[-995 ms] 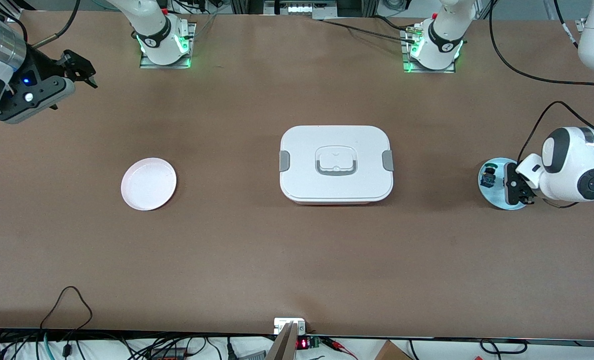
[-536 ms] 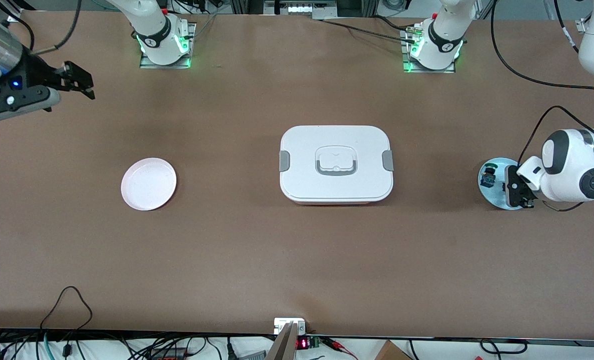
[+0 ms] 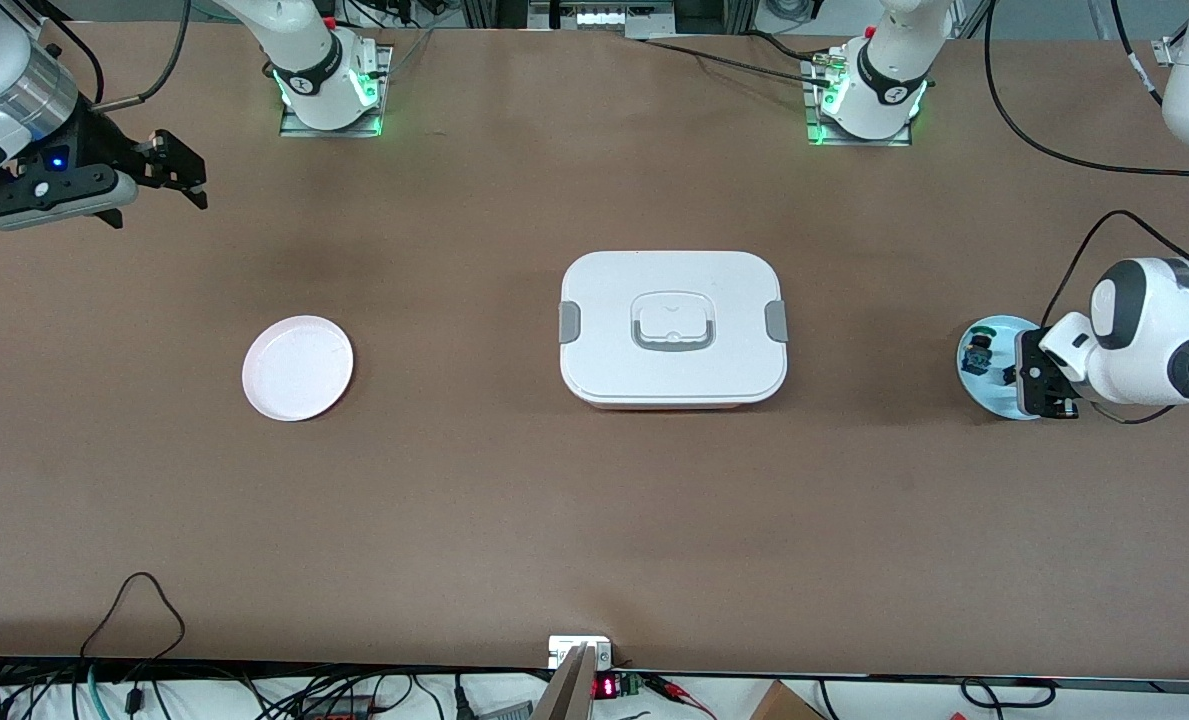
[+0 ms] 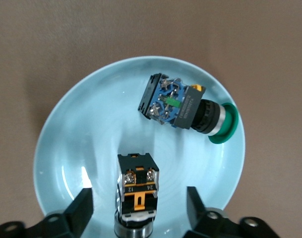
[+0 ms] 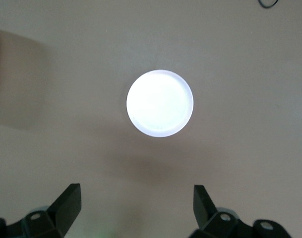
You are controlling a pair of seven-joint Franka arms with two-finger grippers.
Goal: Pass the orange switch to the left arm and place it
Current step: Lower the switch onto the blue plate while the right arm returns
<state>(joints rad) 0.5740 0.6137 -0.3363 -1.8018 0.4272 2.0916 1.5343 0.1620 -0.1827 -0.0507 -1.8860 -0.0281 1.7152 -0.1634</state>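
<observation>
The orange switch (image 4: pixel 137 184) lies on a light blue plate (image 4: pixel 81 144) at the left arm's end of the table. My left gripper (image 4: pixel 138 198) is open and low over that plate (image 3: pixel 984 392), with one finger on each side of the switch and not touching it. In the front view the left gripper (image 3: pixel 1034 380) hides the switch. The white box (image 3: pixel 672 325) sits mid-table. My right gripper (image 3: pixel 179 172) is open and empty in the air over the right arm's end of the table; it also shows in the right wrist view (image 5: pixel 136 194).
A green-topped switch (image 4: pixel 183 106) lies on the same blue plate, also seen in the front view (image 3: pixel 976 352). An empty white plate (image 3: pixel 297 367) sits between the box and the right arm's end, below the right gripper's camera (image 5: pixel 159 102). Cables lie along the table's near edge.
My right gripper has swung a little toward the table's middle and lower. My left gripper has shifted slightly over the blue plate. It has let go of the orange switch there.
</observation>
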